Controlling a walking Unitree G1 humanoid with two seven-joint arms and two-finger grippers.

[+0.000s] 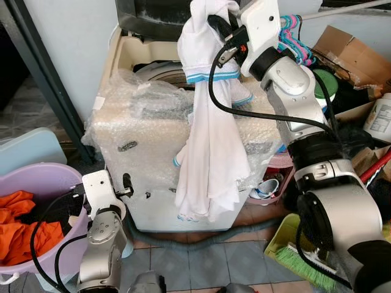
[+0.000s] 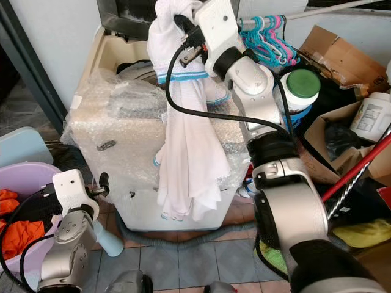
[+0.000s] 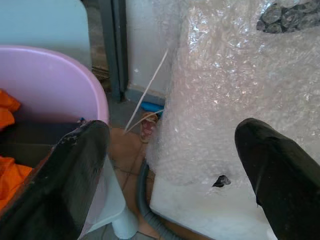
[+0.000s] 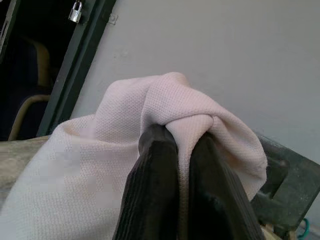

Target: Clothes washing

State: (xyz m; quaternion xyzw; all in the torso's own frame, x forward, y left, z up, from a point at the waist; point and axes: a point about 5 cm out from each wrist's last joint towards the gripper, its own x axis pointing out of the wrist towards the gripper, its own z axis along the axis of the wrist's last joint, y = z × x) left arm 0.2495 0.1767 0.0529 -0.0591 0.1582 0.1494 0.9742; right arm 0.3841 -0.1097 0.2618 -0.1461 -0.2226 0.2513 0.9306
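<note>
My right gripper (image 1: 215, 17) is raised high over the washing machine (image 1: 153, 146) and shut on a white shirt (image 1: 208, 152) with light blue trim. The shirt hangs down long in front of the machine, which is wrapped in bubble wrap. In the right wrist view the fingers (image 4: 155, 195) pinch a fold of the white shirt (image 4: 115, 165). The machine's open tub (image 1: 162, 70) lies just behind the hanging cloth. My left gripper (image 3: 170, 165) hangs low and open between the lilac basin (image 1: 43, 183) and the machine, holding nothing. Orange clothes (image 1: 21, 229) lie in the basin.
Coloured hangers (image 2: 266, 39) hang on a rail at the back right. Cardboard boxes (image 2: 342, 58), a green-lidded jar (image 2: 302, 85), a white bottle (image 2: 372, 119) and a red-handled broom (image 2: 357, 168) crowd the right side. A grey drain hose (image 1: 183, 241) lies on the tiled floor.
</note>
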